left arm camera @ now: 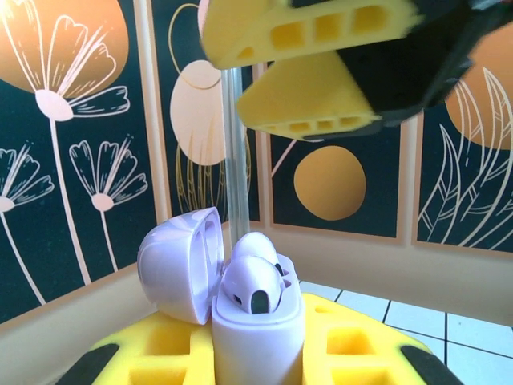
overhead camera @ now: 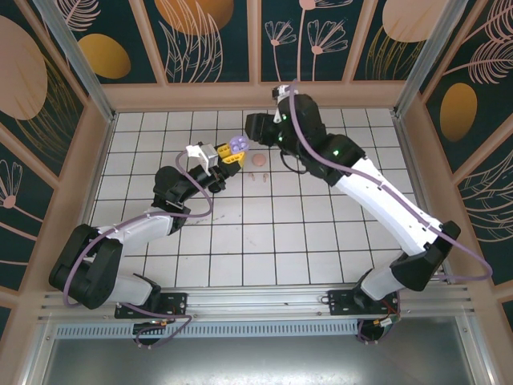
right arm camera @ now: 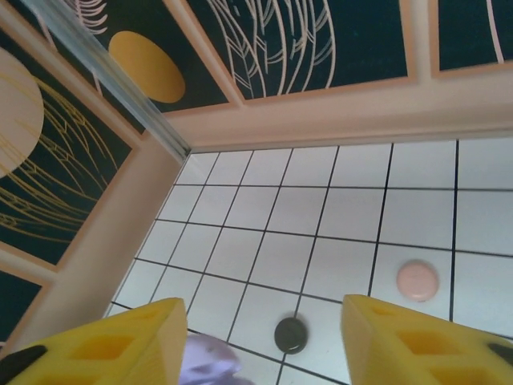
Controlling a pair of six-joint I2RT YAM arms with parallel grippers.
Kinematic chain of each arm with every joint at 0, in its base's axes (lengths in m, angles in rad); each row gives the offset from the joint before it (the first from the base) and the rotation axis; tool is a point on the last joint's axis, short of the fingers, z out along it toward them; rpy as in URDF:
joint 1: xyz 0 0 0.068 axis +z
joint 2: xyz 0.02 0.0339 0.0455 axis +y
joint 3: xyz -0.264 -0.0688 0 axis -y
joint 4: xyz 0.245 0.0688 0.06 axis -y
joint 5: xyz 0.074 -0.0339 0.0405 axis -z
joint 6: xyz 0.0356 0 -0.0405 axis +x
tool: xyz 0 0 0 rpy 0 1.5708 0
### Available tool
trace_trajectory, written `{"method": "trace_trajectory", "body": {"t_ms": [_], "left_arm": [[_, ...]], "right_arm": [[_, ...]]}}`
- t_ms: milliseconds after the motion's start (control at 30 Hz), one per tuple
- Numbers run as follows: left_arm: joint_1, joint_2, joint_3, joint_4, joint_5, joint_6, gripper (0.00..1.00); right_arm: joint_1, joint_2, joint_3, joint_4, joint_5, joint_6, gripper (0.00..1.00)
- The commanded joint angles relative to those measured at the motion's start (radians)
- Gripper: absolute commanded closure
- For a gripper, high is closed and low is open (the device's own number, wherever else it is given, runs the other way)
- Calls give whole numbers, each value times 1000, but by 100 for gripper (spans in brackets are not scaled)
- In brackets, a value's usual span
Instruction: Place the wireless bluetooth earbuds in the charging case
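The lilac charging case (left arm camera: 258,337) stands upright between the yellow fingers of my left gripper (left arm camera: 256,361), which is shut on it. Its lid (left arm camera: 178,265) hangs open to the left. Two lilac earbuds (left arm camera: 252,285) sit in its wells, heads up. My right gripper (left arm camera: 228,72) hovers just above the case, apart from it. In the right wrist view the right gripper (right arm camera: 264,345) is open with nothing between its fingers, and the lilac lid (right arm camera: 208,362) lies below. From above, the case (overhead camera: 236,146) is held up by the left gripper (overhead camera: 228,156) beside the right gripper (overhead camera: 250,136).
A round pink case (overhead camera: 260,161) lies on the white tiles with two tiny pink earbuds (overhead camera: 250,176) just in front of it. A round black case (right arm camera: 290,334) sits on the tiles near the pink case (right arm camera: 417,281). Wooden walls close off the back and sides.
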Motion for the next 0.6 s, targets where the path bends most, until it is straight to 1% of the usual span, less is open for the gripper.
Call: {"method": "trace_trajectory", "body": {"t_ms": [0, 167, 367, 467, 567], "left_arm": [[2, 9, 19, -16, 56, -29, 100], [-8, 18, 13, -29, 89, -66, 100], [-24, 25, 19, -50, 107, -76, 100], [-25, 27, 26, -63, 99, -78, 100], [-25, 29, 32, -68, 77, -80, 100]], "right_arm": [[-44, 75, 73, -88, -136, -8, 52], [-75, 198, 177, -164, -199, -59, 62], [-76, 294, 246, -221, -235, -96, 66], [-72, 300, 238, -245, -262, -108, 72], [-50, 244, 167, -253, -260, -114, 76]]}}
